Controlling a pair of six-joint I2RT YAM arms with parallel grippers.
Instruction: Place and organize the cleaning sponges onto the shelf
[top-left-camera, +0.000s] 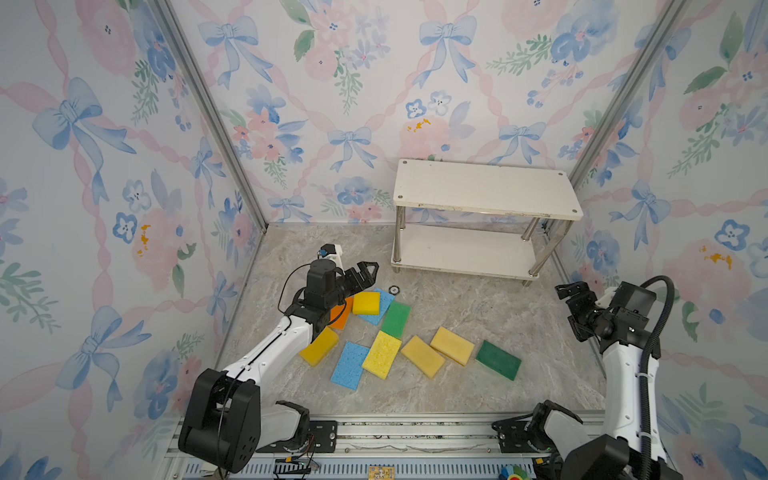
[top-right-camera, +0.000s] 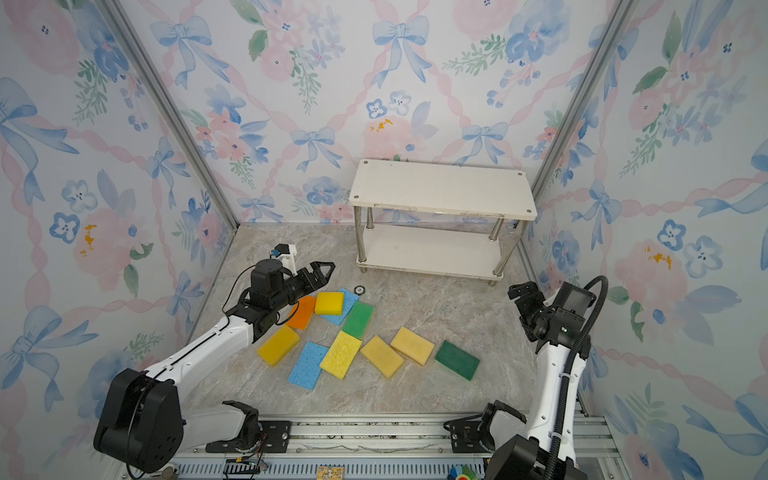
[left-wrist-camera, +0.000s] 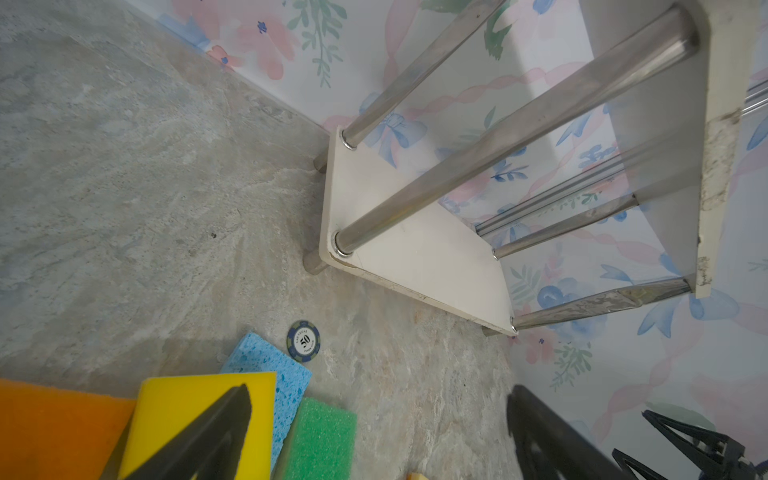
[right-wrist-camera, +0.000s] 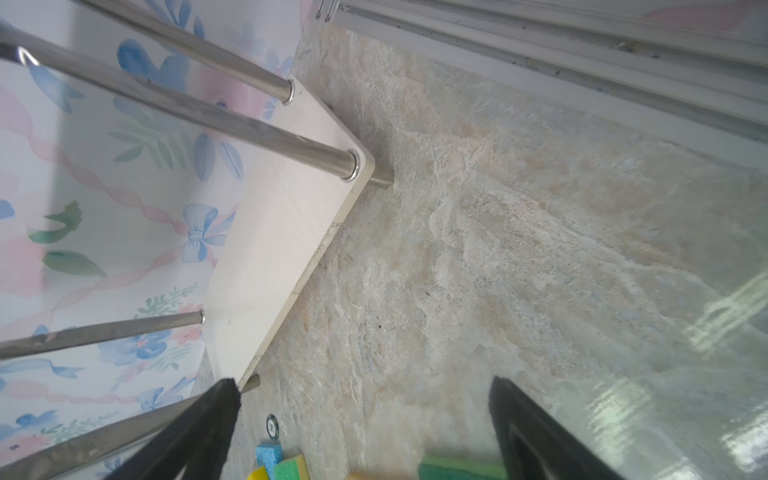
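Several cleaning sponges lie loose on the marbled floor in both top views: orange (top-left-camera: 343, 318), yellow (top-left-camera: 366, 303) on blue (top-left-camera: 387, 300), light green (top-left-camera: 397, 319), yellow (top-left-camera: 319, 346), blue (top-left-camera: 350, 365), bright yellow (top-left-camera: 381, 354), two tan-yellow (top-left-camera: 422, 356) (top-left-camera: 452, 345), dark green (top-left-camera: 498, 360). The shelf (top-left-camera: 486, 189) stands bare at the back right. My left gripper (top-left-camera: 368, 276) (left-wrist-camera: 378, 392) hangs open above the yellow sponge (left-wrist-camera: 166, 395) and the blue one (left-wrist-camera: 266, 361), holding nothing. My right gripper (top-left-camera: 567, 307) (right-wrist-camera: 365, 384) is open and raised at the right, in front of the shelf's lower board (right-wrist-camera: 274, 241).
A poker chip (top-left-camera: 393, 290) (left-wrist-camera: 304, 340) lies on the floor between the sponge pile and the shelf. Flowered walls close in the back and both sides. A metal rail (top-left-camera: 415, 436) runs along the front edge.
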